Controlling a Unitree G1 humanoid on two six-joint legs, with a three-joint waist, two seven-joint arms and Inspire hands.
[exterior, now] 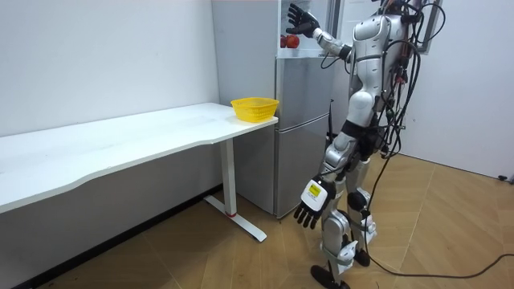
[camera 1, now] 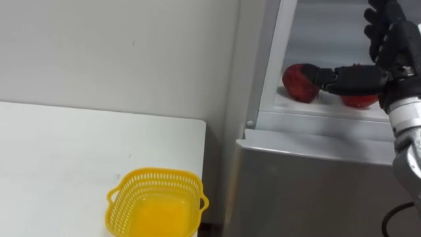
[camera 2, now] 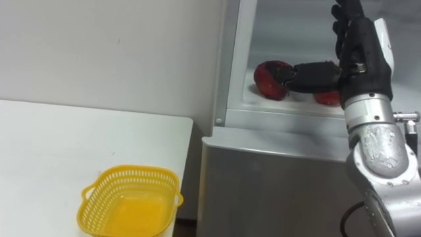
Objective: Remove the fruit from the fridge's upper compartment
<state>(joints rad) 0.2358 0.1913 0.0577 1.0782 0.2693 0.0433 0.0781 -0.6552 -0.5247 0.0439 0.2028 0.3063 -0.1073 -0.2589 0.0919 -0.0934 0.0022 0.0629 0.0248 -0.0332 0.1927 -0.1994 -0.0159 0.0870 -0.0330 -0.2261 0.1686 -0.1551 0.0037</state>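
Note:
Two red round fruits lie on the white shelf [camera 1: 329,110] of the open upper fridge compartment: one on the left [camera 1: 296,82], the other [camera 1: 360,101] further right and partly hidden. My right hand [camera 1: 393,46] is raised inside the compartment and open, its fingers upright. Its thumb stretches left and touches the left fruit [camera 2: 266,78]. In the room view my left hand [exterior: 313,201] hangs open by my side, holding nothing.
An empty yellow basket [camera 1: 156,205] stands on the right end of the white table [camera 1: 66,151], to my left. The grey lower fridge door [camera 1: 309,191] is closed, right in front of me. A narrow gap separates table and fridge.

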